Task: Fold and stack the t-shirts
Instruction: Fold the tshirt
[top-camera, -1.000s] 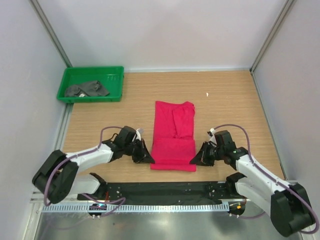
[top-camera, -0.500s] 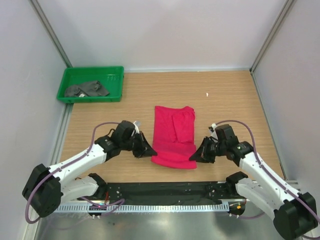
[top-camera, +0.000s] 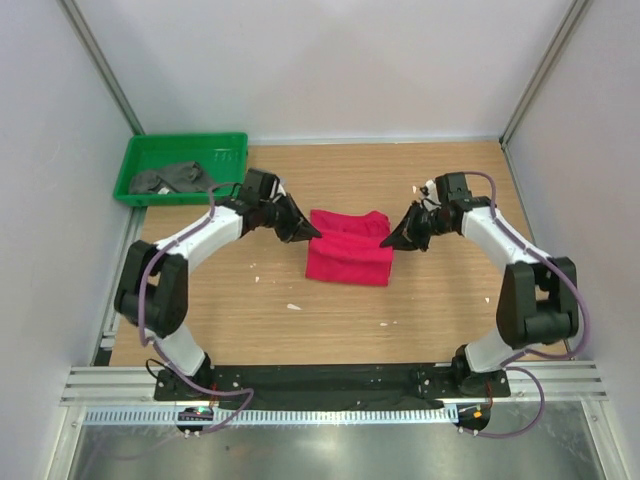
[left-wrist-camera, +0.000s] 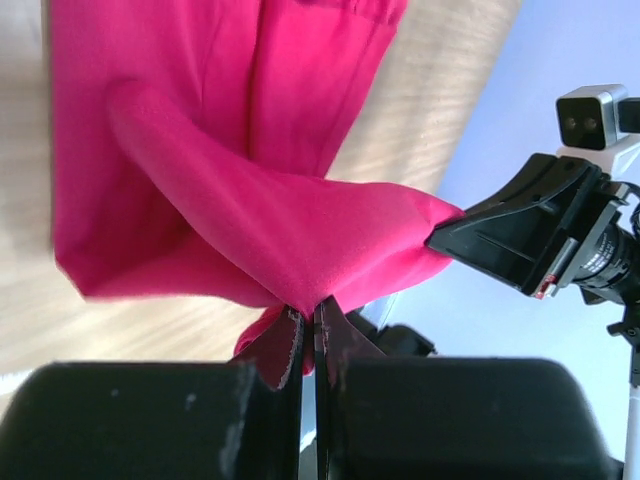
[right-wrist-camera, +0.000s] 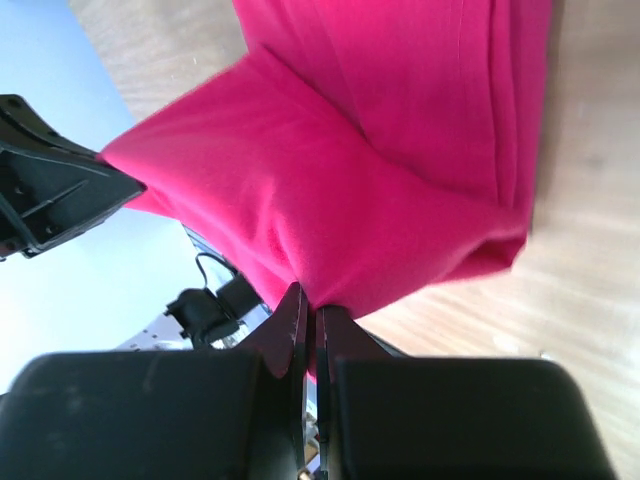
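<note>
The crimson-red t-shirt (top-camera: 348, 255) lies folded on the wooden table, its near hem lifted and doubled over toward the back. My left gripper (top-camera: 312, 232) is shut on its left corner, and my right gripper (top-camera: 387, 240) is shut on its right corner. The left wrist view shows red cloth (left-wrist-camera: 270, 200) pinched between the closed black jaws at my left gripper (left-wrist-camera: 311, 318). The right wrist view has the same red cloth (right-wrist-camera: 400, 180) running up from my right gripper (right-wrist-camera: 307, 300). A dark grey t-shirt (top-camera: 172, 179) lies crumpled in the green tray (top-camera: 232, 146) at the back left.
White walls with metal posts close in the table at the back and both sides. A metal rail (top-camera: 330, 382) and the arm bases run along the near edge. Small white specks (top-camera: 294, 306) lie on the wood in front of the shirt.
Both grippers have carried the shirt's near hem away from the arm bases toward the back. The red shirt now looks about half as long as before.
</note>
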